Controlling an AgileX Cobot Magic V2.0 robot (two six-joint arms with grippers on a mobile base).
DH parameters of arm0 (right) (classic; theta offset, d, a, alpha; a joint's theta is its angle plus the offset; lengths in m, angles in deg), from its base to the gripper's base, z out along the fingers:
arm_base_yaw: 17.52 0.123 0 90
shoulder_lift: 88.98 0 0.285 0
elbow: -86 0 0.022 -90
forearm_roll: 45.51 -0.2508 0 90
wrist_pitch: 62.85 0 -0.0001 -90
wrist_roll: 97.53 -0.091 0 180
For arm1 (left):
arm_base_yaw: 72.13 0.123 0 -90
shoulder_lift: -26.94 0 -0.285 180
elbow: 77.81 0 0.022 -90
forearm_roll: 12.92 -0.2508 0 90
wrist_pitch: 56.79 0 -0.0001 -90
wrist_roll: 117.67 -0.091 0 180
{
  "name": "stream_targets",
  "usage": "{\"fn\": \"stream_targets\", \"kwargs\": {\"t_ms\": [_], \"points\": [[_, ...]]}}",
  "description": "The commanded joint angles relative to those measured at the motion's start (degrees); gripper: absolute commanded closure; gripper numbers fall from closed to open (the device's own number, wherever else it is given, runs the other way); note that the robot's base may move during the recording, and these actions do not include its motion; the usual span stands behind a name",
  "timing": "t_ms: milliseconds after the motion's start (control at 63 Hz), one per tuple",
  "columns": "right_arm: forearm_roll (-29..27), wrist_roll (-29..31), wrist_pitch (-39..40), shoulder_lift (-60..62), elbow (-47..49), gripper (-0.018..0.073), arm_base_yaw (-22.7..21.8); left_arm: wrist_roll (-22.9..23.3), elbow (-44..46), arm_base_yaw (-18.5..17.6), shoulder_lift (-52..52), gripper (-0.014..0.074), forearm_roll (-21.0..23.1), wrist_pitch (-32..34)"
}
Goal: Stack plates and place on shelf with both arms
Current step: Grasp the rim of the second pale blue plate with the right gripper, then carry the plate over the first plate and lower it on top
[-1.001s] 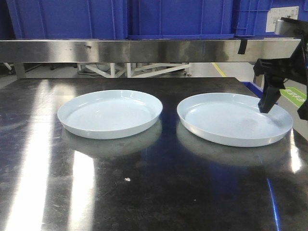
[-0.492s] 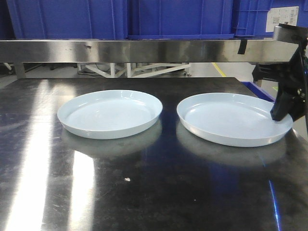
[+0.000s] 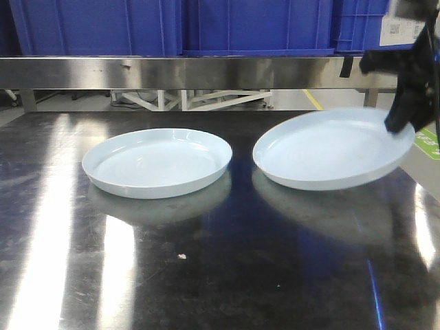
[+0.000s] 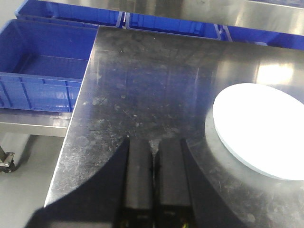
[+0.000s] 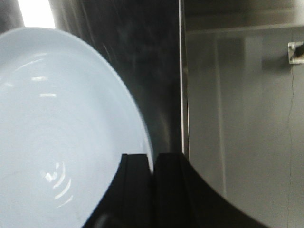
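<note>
Two plates: the held plate is clamped by its rim in the right hand, raised on the hand's side and sloping down away from it, presumably so it can be carried across; the other plate lies flat on the tabletop well to that hand's left, the likely base of the stack; the left hand, fingers together and empty, hovers with that plate near on its right; the shelf runs beyond both hands.

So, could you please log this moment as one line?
right gripper: shut on right plate rim, that edge raised | left gripper: shut, empty | left plate: flat on tabletop
</note>
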Motion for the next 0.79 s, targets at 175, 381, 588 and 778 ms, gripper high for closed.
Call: {"fn": "stream_targets", "kwargs": {"t_ms": [175, 381, 588, 778], "points": [[-0.37, 0.21, 2.20, 8.42, 6.34, 0.0503, 0.41, 0.39, 1.55, -0.01, -0.05, 0.0505, 0.11, 4.62], [-0.57, 0.21, 2.78, 9.00, 8.95, 0.0503, 5.58, 0.39, 1.55, -0.01, -0.05, 0.0505, 0.11, 4.62], [-0.57, 0.21, 8.00, 7.81, 9.59, 0.0503, 14.14, 0.39, 1.55, -0.01, -0.05, 0.0505, 0.11, 4.62], [-0.57, 0.21, 8.42, 2.86, 12.77, 0.0503, 20.48, 0.39, 1.55, -0.01, -0.05, 0.0505, 0.11, 4.62]]}}
